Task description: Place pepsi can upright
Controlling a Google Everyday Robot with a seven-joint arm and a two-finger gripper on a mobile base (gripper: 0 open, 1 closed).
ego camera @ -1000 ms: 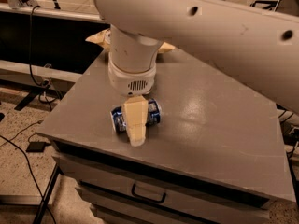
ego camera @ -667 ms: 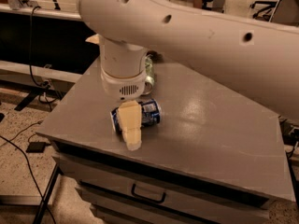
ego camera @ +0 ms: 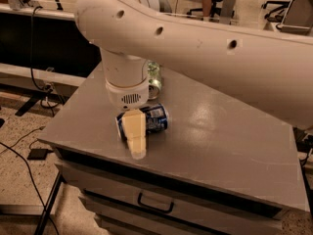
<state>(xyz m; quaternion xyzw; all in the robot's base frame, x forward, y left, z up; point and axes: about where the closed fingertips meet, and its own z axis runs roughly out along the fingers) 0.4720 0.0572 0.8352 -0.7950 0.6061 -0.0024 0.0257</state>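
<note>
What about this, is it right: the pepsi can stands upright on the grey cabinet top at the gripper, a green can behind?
No. The camera view shows the pepsi can lying on its side on the grey cabinet top, at the gripper, a green can behind.

pepsi can (ego camera: pixel 152 119): your glossy blue metal
gripper (ego camera: pixel 137 148): matt cream plastic, right in front of your pepsi can
table (ego camera: pixel 225 146): smooth grey top, dull sheen
arm (ego camera: pixel 205 53): smooth white plastic shell
</note>
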